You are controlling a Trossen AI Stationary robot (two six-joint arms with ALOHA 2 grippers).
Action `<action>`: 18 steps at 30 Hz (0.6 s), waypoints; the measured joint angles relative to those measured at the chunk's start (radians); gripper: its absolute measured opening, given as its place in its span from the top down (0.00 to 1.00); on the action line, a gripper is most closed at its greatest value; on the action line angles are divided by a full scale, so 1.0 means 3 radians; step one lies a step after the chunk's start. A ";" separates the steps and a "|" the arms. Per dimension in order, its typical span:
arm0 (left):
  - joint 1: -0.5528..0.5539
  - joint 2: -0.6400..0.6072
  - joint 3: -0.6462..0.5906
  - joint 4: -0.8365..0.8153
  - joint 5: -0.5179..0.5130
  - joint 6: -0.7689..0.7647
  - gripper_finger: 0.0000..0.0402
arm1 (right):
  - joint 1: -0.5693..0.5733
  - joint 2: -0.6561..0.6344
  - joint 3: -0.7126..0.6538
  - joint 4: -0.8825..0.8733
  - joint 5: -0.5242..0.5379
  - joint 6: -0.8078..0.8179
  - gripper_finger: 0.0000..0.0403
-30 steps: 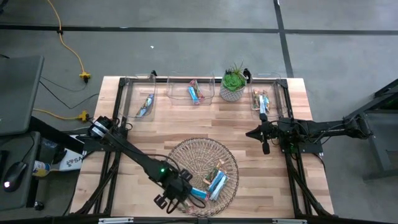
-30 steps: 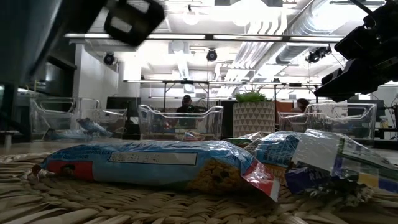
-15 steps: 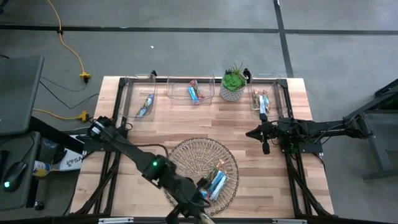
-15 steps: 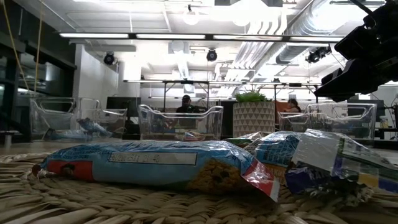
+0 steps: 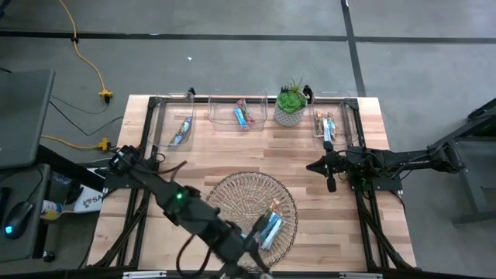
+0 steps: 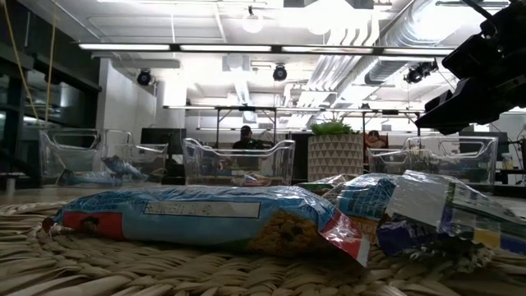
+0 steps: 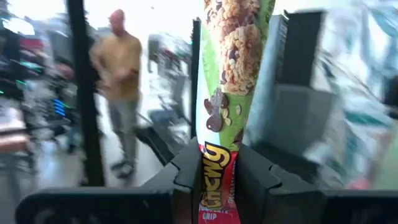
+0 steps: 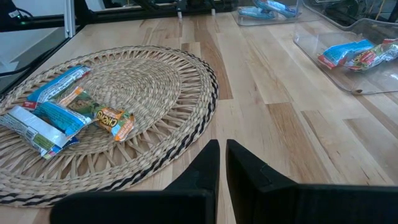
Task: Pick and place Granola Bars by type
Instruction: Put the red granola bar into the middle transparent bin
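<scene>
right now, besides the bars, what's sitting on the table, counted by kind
clear bins: 3
woven basket: 1
potted plant: 1
total: 5

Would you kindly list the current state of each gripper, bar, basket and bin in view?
Left gripper: shut on a green-and-red granola bar, raised off the table.
Right gripper: shut, empty, above the table beside the basket.
Woven basket: holds four bars.
Blue-and-white bars: lying flat in the basket.
Clear bins: each holds bars.
</scene>
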 joint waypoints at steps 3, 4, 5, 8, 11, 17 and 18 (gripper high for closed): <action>0.0008 0.0000 0.0165 -0.0003 -0.0328 0.0048 0.85 | 0.0000 0.0000 0.0000 0.0000 0.0000 -0.0001 0.97; 0.0008 0.0000 0.0230 -0.0034 -0.0505 0.0085 0.85 | 0.0000 0.0000 0.0000 0.0000 0.0000 -0.0001 0.97; 0.0010 0.0000 0.0288 -0.0070 -0.0713 0.0116 0.85 | 0.0000 0.0000 0.0000 0.0000 0.0000 -0.0001 0.97; 0.0009 0.0001 0.0515 -0.0224 -0.1612 0.0291 0.85 | 0.0000 0.0000 0.0000 0.0000 -0.0001 0.0000 0.97; 0.0018 0.0001 0.0727 -0.0225 -0.2500 0.0591 0.85 | 0.0000 0.0000 0.0000 0.0000 0.0000 0.0000 0.97; 0.0230 -0.0181 0.0776 -0.0077 -0.3637 0.1243 0.85 | 0.0000 -0.0001 0.0000 0.0000 0.0000 0.0000 0.97; 0.0301 -0.0231 0.0779 -0.0108 -0.3721 0.1283 0.84 | 0.0000 0.0000 0.0000 0.0000 0.0000 0.0000 0.97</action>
